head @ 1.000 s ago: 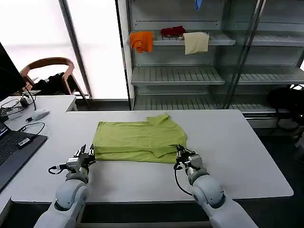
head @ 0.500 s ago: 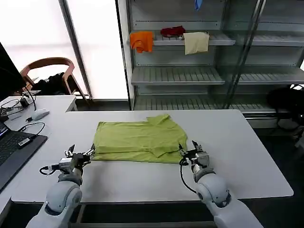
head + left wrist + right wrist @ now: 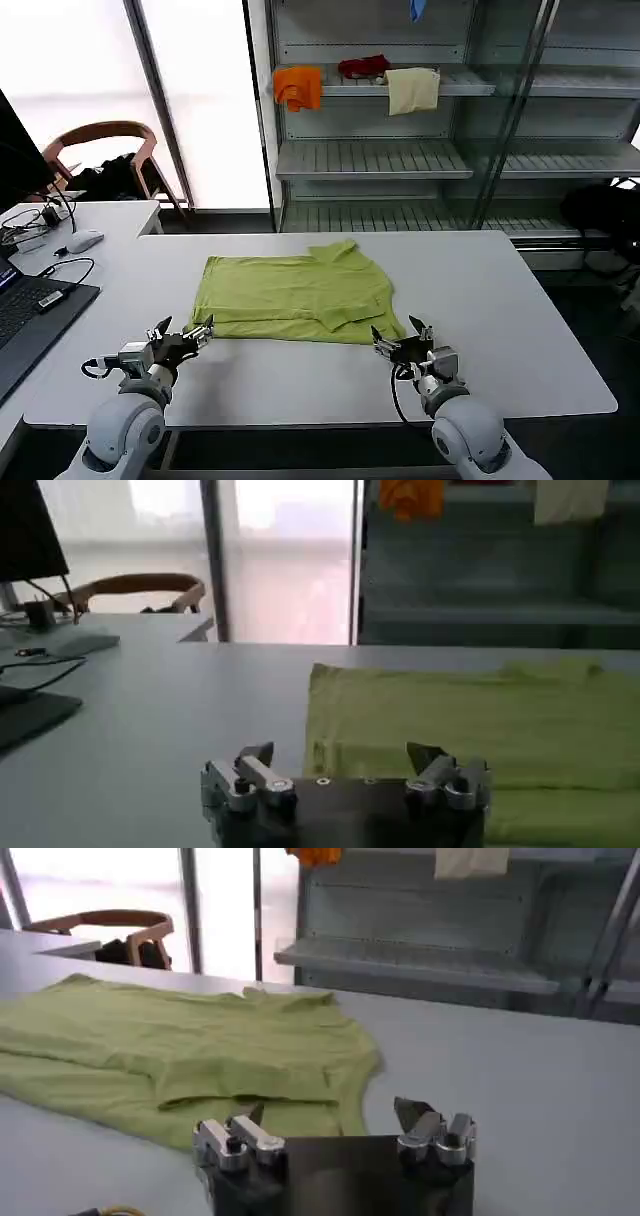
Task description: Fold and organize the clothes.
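Observation:
The lime yellow-green T-shirt lies folded and flat on the grey table, a sleeve flap lying over its top. My left gripper sits open just off the shirt's near left corner, not touching it. My right gripper is open just off the near right corner, with nothing between its fingers. The left wrist view looks past the open left gripper onto the shirt. From the right wrist, the shirt spreads beyond the open right gripper.
A laptop, cables and a mouse occupy the table's left side. Behind the table stands a metal shelf rack holding orange, dark red and cream cloths. A wooden chair is at the back left.
Both grippers have drawn back from the shirt's near corners toward the table's front edge, and they stand open. The shirt's near edge has settled flat.

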Available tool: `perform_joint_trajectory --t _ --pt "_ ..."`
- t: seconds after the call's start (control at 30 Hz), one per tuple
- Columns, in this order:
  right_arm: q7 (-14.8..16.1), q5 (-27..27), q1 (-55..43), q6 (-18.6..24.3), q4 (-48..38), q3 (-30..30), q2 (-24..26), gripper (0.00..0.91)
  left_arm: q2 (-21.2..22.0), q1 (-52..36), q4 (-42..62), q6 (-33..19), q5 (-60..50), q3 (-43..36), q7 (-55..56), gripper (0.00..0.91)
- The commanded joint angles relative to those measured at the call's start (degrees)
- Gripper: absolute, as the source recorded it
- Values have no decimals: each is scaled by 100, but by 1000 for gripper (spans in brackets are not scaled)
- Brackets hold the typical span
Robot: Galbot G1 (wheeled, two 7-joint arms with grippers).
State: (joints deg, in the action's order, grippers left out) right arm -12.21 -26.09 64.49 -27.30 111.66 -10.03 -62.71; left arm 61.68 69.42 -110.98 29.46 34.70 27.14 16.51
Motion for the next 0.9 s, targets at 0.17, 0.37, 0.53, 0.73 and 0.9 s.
perform_joint_trajectory --t 0.17,0.37,0.53,0.73,0.9 --pt "143 -29 172 111 -88 -5 -5 685 -31 39 247 15 167 61 -238 907" --pt "130 -35 174 108 -146 31 -22 423 -17 42 296 -17 160 48 -271 736" --pt "130 -30 180 112 -112 64 -35 242 -12 51 325 -43 158 47 -290 393" --pt "135 -23 184 129 -134 56 -40 191 -5 71 371 -86 148 34 -356 60" --pt "135 -19 195 133 -124 44 -41 181 -9 2 534 -110 142 24 -412 20"
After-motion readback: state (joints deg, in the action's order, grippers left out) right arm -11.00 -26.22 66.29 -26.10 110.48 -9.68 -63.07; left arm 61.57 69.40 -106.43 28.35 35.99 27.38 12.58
